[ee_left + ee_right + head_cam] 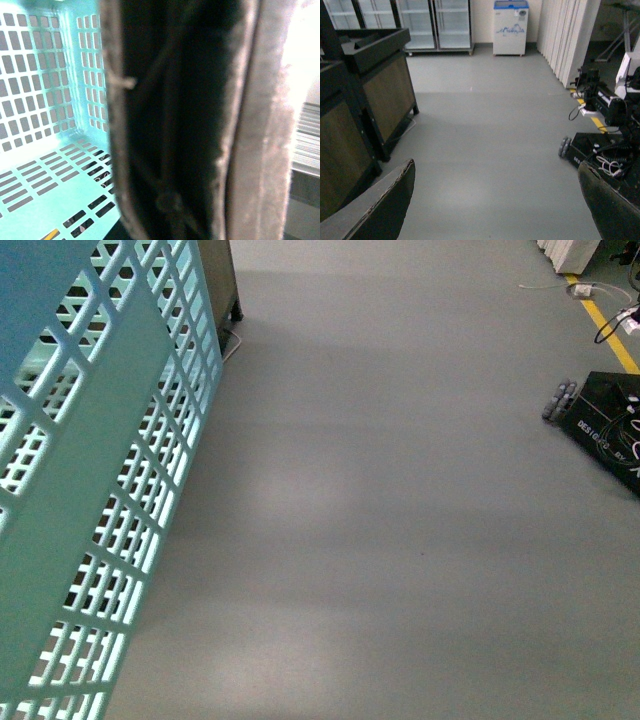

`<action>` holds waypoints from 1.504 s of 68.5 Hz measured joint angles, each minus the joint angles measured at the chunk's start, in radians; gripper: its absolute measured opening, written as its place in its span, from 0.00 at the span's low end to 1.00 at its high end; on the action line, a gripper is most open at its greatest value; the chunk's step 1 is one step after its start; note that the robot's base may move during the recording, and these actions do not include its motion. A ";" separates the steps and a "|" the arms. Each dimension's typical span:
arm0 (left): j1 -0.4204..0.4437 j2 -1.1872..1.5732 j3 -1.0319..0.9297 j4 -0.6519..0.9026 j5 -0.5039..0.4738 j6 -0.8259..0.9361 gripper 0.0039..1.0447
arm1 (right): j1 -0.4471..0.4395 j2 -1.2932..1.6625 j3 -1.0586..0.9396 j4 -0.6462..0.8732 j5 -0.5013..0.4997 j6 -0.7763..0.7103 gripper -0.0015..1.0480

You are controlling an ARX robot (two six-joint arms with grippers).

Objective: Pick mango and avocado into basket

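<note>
Closest in, my left gripper (170,125) shows only as one dark, blurred finger with a frayed grey edge. It fills the middle of the left wrist view, and I cannot tell whether the gripper is spread or pressed together. Just behind the finger, at the left of that frame, is the inside of the light teal plastic basket (75,75), with its slotted walls and floor. In the front view the same basket fills the left edge, its lattice wall right up against the camera.

My right gripper (496,170) is spread wide, one dark finger in each lower corner and bare grey concrete floor (490,130) between them. Farther out, a black wheeled robot base (605,425) sits at the right and dark wood-panelled stands (385,90) at the left. Farthest, along the top edge, are glass-door fridges (437,25) and a white cabinet with a blue lid (510,27).
</note>
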 joint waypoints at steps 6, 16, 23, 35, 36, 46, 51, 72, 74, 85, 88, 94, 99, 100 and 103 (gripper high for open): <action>0.000 0.000 0.000 0.000 0.000 0.000 0.13 | 0.000 0.000 0.000 0.000 0.000 0.000 0.92; 0.000 0.000 0.001 0.000 0.000 0.000 0.13 | 0.000 0.000 0.000 0.000 0.000 0.000 0.92; 0.000 0.000 0.001 0.000 0.000 0.000 0.13 | 0.000 0.000 0.000 0.000 0.000 0.000 0.92; 0.000 -0.001 0.003 0.000 0.000 0.000 0.13 | 0.000 0.000 0.000 0.000 0.000 0.000 0.92; 0.000 -0.001 0.003 0.000 0.000 0.000 0.13 | 0.000 0.000 0.000 0.000 0.000 0.000 0.92; 0.000 -0.002 0.003 0.000 0.000 0.000 0.13 | 0.000 0.000 0.000 0.000 0.000 0.000 0.92; 0.000 -0.002 0.003 0.000 0.001 -0.001 0.13 | 0.000 0.000 0.000 0.000 0.003 0.000 0.92; -0.005 -0.003 0.003 0.000 0.002 -0.004 0.13 | 0.001 0.000 0.000 0.000 0.004 0.000 0.92; -0.005 -0.003 0.003 0.000 0.002 -0.002 0.13 | 0.001 0.000 0.000 0.000 0.003 0.000 0.92; -0.004 -0.003 0.003 0.000 0.000 0.000 0.13 | 0.001 0.000 0.000 0.000 0.002 0.001 0.92; -0.004 -0.003 0.003 0.000 0.000 0.000 0.13 | 0.001 0.001 0.000 0.000 0.003 0.000 0.92; -0.004 -0.004 0.004 0.000 0.001 0.000 0.13 | 0.001 0.000 0.000 0.000 0.000 0.001 0.92; -0.004 -0.004 0.003 0.000 0.003 0.000 0.13 | 0.001 0.000 0.000 0.000 0.002 0.000 0.92; -0.004 -0.004 0.003 0.000 0.002 0.000 0.13 | 0.001 0.000 0.000 0.000 0.002 0.000 0.92; -0.004 -0.004 0.003 0.000 -0.001 0.000 0.13 | 0.001 0.000 0.000 0.000 0.002 0.000 0.92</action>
